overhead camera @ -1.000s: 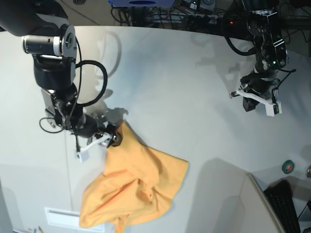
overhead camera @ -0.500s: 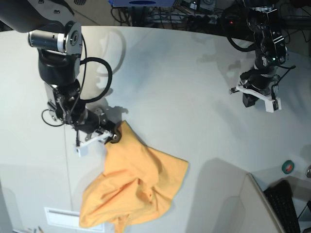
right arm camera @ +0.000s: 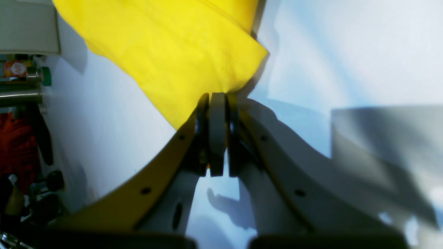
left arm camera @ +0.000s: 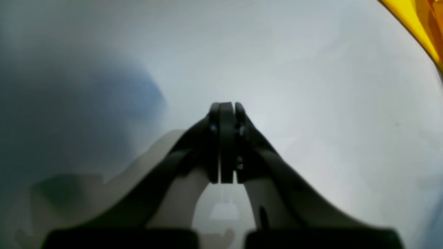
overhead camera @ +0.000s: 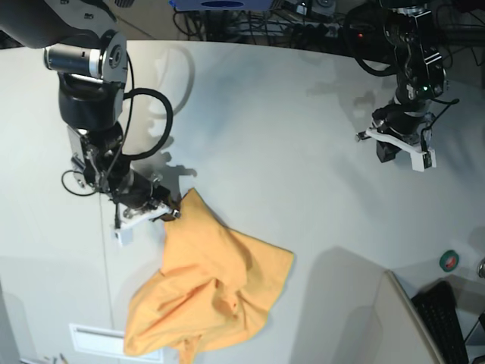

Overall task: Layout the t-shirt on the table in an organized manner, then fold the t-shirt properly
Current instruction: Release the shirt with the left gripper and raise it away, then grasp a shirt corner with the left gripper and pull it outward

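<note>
The light-orange t-shirt (overhead camera: 212,288) lies crumpled on the white table (overhead camera: 288,129) near its front. One corner of the cloth is drawn up toward the left arm of the base view. My right gripper (overhead camera: 173,214) is shut on that corner. In the right wrist view the shirt (right arm camera: 173,45) spreads away from the closed right gripper (right arm camera: 217,98). My left gripper (overhead camera: 398,152) hovers over bare table at the far right, well away from the cloth. Its fingers are pressed together with nothing between them in the left wrist view (left arm camera: 226,107). There, only a sliver of the shirt (left arm camera: 415,17) shows at the top right.
A small rectangular slot plate (overhead camera: 98,337) is set into the table beside the shirt's lower left. A green tape roll (overhead camera: 449,260) and a dark keyboard (overhead camera: 447,318) sit at the lower right past a raised panel. Cables run along the far edge.
My right gripper has closed onto the shirt's upper corner. The left arm has drifted slightly toward the back of the table, still shut.
</note>
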You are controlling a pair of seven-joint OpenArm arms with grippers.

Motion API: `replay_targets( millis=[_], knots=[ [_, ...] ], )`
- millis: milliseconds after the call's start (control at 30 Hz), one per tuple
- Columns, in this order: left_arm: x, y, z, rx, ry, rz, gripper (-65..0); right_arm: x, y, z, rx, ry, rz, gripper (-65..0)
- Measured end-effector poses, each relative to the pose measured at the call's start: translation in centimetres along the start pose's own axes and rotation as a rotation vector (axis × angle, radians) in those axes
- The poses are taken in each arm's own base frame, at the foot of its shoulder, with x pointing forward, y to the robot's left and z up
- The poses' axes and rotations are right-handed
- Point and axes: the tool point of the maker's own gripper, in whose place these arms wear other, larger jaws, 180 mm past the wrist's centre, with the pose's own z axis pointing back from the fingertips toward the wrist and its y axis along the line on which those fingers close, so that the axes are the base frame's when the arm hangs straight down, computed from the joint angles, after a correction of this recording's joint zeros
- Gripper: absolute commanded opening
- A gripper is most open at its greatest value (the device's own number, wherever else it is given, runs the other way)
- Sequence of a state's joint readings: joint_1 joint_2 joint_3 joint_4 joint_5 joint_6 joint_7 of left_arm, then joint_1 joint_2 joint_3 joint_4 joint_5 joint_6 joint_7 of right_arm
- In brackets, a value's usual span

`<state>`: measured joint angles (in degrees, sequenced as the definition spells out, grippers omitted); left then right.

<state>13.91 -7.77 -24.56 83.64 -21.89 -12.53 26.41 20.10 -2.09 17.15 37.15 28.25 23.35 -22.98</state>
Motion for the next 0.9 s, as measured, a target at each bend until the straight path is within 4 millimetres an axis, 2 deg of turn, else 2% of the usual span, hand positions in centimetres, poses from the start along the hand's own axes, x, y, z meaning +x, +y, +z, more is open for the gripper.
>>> replay_targets(
  millis=[100, 200, 300, 433, 533, 633, 733, 800, 900],
  knots=[
    [0.2, 0.0, -0.1, -0.001, -0.006, 0.0, -65.0, 0.1, -0.2, 1.0, -0.007, -0.023, 0.03, -65.0],
    [0.7, -0.5, -0.4, -0.009, -0.011, -0.008, -65.0, -0.2, 0.5, 2.6, -0.003, -0.006, 0.089, -65.0],
    [0.2, -2.8, -1.7, -0.066, 0.019, -0.04, -65.0, 0.0, 1.4, 5.0, 0.002, -0.027, 0.158, -65.0],
    [-0.7, -5.8, -3.7, -0.127, 0.059, -0.04, -65.0, -0.5, 1.5, 9.3, -0.027, -0.064, 0.251, -65.0],
    [0.0, -8.8, -5.5, -0.186, 0.07, -0.076, -65.0, -2.0, 1.1, 12.0, -0.06, -0.073, 0.284, -65.0],
    [1.9, -13.8, -7.1, -0.279, 0.013, -0.075, -65.0, -3.6, 0.8, 13.8, -0.078, -0.068, 0.303, -65.0],
    [2.5, -18.6, -8.4, -0.362, 0.0, -0.074, -65.0, -4.7, 0.6, 15.5, -0.093, -0.067, 0.317, -65.0],
    [2.4, -20.9, -9.4, -0.394, 0.008, -0.075, -65.0, -5.5, 0.2, 16.2, -0.107, -0.057, 0.316, -65.0],
    [3.4, -22.9, -10.9, -0.413, -0.039, -0.042, -65.0, -6.3, -1.1, 17.3, -0.142, -0.051, 0.292, -65.0]
  ],
)
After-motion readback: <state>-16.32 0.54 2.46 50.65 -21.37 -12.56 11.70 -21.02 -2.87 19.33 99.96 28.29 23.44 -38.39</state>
